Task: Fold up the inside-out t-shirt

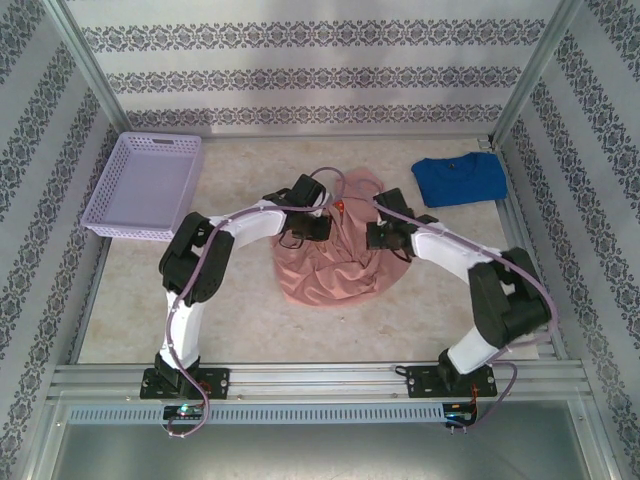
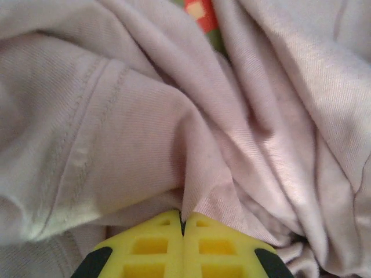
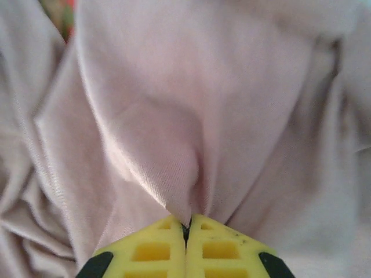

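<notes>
Inside-out t-shirt [image 1: 332, 272] bunched mid-table, left tool [image 2: 182, 220] and right tool [image 3: 186, 223] each pinched onto a fold, bare table [image 1: 130, 320] around

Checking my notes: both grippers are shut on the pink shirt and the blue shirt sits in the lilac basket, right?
No: the top view shows the blue shirt on the table at far right, outside the lilac basket. The rest holds.

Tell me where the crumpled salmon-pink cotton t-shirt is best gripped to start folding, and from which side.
Probably a raised ridge of the crumpled salmon-pink cotton t-shirt, one on each side of the heap, approached from above. The fabric lies bunched, so upstanding folds look easiest to pinch. The left gripper and right gripper have their jaws shut on such folds.
</notes>
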